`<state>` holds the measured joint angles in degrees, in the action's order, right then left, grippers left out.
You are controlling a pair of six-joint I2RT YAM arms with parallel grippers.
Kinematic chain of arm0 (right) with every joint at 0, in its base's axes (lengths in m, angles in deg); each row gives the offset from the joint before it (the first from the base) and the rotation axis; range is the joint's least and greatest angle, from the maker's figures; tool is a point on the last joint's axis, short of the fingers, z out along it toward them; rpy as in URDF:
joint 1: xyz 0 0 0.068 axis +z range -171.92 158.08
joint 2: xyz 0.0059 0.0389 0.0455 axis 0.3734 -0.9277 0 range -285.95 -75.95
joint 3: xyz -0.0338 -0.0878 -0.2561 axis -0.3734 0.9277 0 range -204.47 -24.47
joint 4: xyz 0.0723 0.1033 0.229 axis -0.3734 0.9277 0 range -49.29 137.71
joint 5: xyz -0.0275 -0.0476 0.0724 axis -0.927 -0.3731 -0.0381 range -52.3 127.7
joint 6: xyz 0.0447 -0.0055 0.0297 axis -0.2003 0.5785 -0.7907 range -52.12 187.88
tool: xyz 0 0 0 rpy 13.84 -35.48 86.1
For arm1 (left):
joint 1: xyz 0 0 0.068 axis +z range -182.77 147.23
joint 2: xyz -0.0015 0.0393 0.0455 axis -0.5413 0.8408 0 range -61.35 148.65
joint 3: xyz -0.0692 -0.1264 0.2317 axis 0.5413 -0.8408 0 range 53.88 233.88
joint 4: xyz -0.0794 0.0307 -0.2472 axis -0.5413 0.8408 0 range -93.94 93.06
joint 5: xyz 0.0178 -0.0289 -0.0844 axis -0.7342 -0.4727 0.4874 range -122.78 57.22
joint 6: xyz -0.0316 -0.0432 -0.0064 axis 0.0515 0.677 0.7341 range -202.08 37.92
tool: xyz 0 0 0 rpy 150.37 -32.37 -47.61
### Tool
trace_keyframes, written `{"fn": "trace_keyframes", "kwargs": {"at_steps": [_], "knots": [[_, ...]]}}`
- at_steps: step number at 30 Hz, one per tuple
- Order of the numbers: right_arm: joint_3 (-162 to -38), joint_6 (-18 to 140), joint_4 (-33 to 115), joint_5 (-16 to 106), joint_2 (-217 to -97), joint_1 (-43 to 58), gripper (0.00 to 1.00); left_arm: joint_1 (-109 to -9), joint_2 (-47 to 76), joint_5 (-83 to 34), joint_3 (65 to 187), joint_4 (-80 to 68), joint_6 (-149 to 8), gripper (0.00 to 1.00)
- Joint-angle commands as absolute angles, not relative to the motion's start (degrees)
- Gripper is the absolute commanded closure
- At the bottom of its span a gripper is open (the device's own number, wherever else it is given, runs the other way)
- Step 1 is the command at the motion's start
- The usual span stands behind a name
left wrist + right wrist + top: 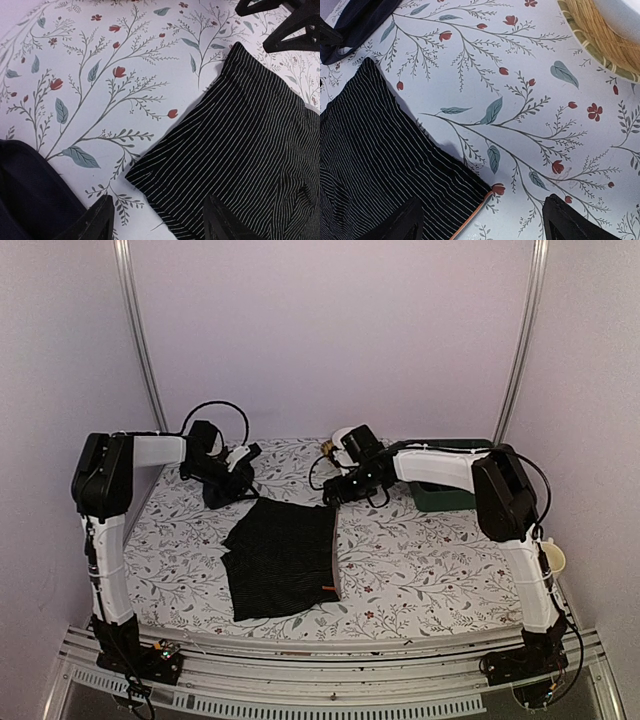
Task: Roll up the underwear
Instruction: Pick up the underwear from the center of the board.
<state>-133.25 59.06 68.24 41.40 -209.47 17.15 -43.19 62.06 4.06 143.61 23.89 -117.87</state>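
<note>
1. Currently the striped underwear (285, 558) lies spread flat on the floral tablecloth (430, 560). Its small orange tag (328, 588) is at its near right corner.
2. Left arm: the upper link stands upright on the left of the striped underwear. The forearm runs level toward that garment's far left corner, with the wrist angled down.
3. Left gripper (157, 222): the jaws are parted with nothing clamped. In the wrist view a side corner of the striped underwear (240, 150) lies on the cloth just ahead of the two fingers (100, 220). Whether either finger touches the fabric, I cannot tell.
4. Right arm: it mirrors the left, upright link on the right side, forearm level and reaching in to the striped underwear's far right corner.
5. Right gripper (485, 225): the jaws are spread wide and nothing is held. One finger (402, 222) is over the striped fabric and the other is over bare cloth. The orange-trimmed edge (475, 215) lies between them.
6. The second underwear (215, 485) is bunched just beyond the striped underwear's far left corner, under the left wrist.
7. A woven basket (590, 45) holding a white bowl (625, 15) sits beyond the striped underwear's far right corner.
</note>
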Motion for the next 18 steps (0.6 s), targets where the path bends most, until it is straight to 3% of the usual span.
{"fn": "trace_keyframes", "kwargs": {"at_steps": [1, 18], "knots": [[-134.5, 57.7, 66.5, 42.5, -213.2, 17.4, 0.16, -44.2, 63.9, 1.1, 146.0, 25.1, -116.2, 0.39], [-133.2, 58.1, 64.5, 44.8, -214.9, 17.3, 0.19, -46.8, 69.3, -2.3, 149.9, 25.9, -115.8, 0.54]]}}
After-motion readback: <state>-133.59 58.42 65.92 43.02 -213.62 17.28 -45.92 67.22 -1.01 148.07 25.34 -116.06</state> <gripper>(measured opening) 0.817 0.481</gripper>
